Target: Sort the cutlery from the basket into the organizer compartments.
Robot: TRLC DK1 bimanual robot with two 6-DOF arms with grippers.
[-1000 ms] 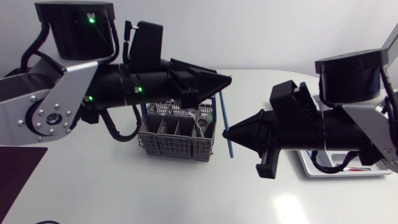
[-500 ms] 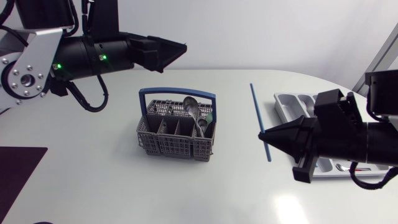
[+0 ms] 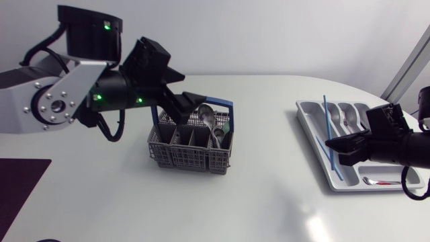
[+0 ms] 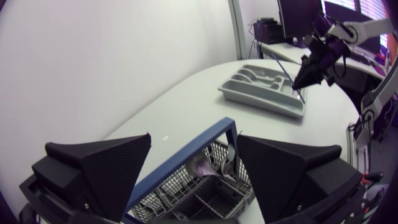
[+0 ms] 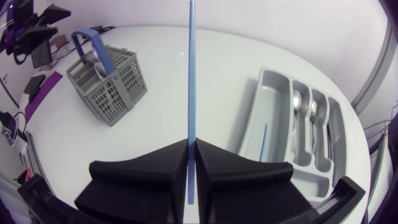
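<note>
A grey wire basket [image 3: 190, 144] with a blue handle [image 3: 218, 104] stands mid-table and holds spoons [image 3: 207, 118]. My left gripper [image 3: 190, 101] hovers just above its handle, open wide. In the left wrist view the handle [image 4: 186, 158] and a spoon [image 4: 208, 167] lie below the open left gripper [image 4: 194, 140]. At the right, my right gripper [image 3: 330, 143] is shut on a thin blue stick [image 3: 328, 128], held over the grey organizer [image 3: 306, 111]. In the right wrist view the stick [image 5: 191, 74] rises from the shut right gripper [image 5: 191, 149]. Another blue stick [image 5: 264, 140] lies in the organizer's [image 5: 252, 134] long compartment.
The organizer's narrow compartments hold a spoon [image 5: 298, 99] and a fork [image 5: 314, 109]. A red-handled piece [image 3: 379, 182] lies in its near end compartment. A dark purple mat [image 3: 20, 185] covers the table's front left corner. Bare white table lies between basket and organizer.
My left arm swung away from the centre and came back over the basket, its gripper opening. My right arm drew back to the right, carrying the blue stick over the organizer.
</note>
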